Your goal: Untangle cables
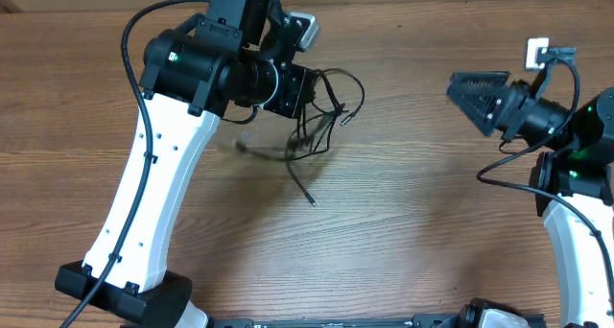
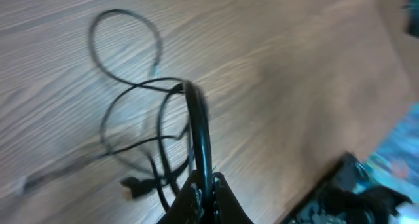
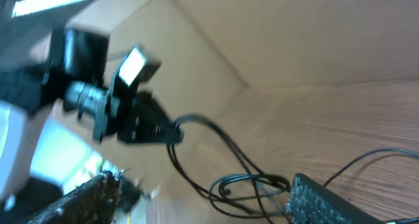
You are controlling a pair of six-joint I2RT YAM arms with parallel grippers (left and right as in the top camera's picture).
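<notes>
2 claws matter: our left claw (image 2: 204, 196) is pressed together, pinching a few strands of the cables (image 1: 321, 127), whose loops hang just beside and below it over the table (image 1: 413, 222). Our right claw (image 1: 467, 91) stands spread, well right of the left claw, tips aimed at it. We see cable loops between them. 1 plug end (image 1: 312, 201) trails from the left claw toward the arm bases.

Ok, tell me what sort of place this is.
Probably a robotics lab or test bench, not a home: a left arm and a right arm stand at a wood-grain table, with a tangle of thin black cables to work on, and what looks like a plain tan board wall behind.
</notes>
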